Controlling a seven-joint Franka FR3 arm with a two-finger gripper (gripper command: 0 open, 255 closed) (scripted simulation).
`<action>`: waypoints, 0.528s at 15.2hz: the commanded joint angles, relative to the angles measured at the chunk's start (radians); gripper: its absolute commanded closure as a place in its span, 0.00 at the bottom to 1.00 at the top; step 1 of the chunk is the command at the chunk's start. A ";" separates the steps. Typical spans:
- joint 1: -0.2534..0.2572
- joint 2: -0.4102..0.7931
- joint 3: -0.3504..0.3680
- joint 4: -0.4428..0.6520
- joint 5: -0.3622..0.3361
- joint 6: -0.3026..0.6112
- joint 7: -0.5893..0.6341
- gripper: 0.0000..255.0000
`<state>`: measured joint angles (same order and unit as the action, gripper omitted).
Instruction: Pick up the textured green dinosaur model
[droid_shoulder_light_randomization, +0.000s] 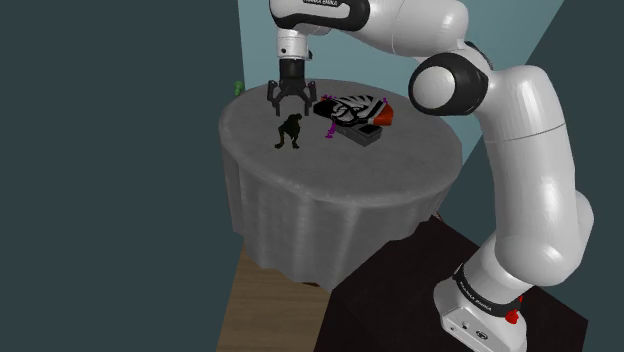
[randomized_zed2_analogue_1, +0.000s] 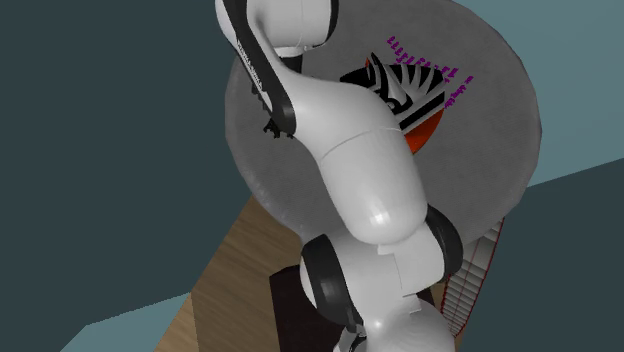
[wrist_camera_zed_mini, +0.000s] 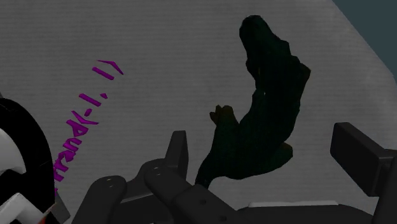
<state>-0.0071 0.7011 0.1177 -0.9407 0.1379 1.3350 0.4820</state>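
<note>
Round bench (droid_shoulder_light_randomization: 330, 205), grey cloth draped down sides. Zebra-striped logo-like model on bench top, toward far side in shoulder view; orange-red patch at one end. Purple letters curve beside model. Small green item (droid_shoulder_light_randomization: 238, 87) at bench's far-left edge in shoulder view, too small to identify. Wood floor (droid_shoulder_light_randomization: 268, 305) beneath bench. Teal walls (droid_shoulder_light_randomization: 110, 150), lighter stretch behind bench.

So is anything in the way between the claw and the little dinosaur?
No, nothing visible. The open gripper hangs just above the dark green dinosaur with only air between. The striped logo-like model lies beside it on the table, out of the way.
</note>
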 joint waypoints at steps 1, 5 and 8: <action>0.002 0.020 0.000 0.008 0.002 0.008 0.006 0.00; 0.001 0.007 -0.002 -0.067 0.002 0.070 -0.005 0.00; 0.000 0.004 -0.003 -0.093 0.001 0.093 -0.009 0.00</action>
<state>-0.0071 0.7064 0.1150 -1.0266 0.1394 1.4210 0.4737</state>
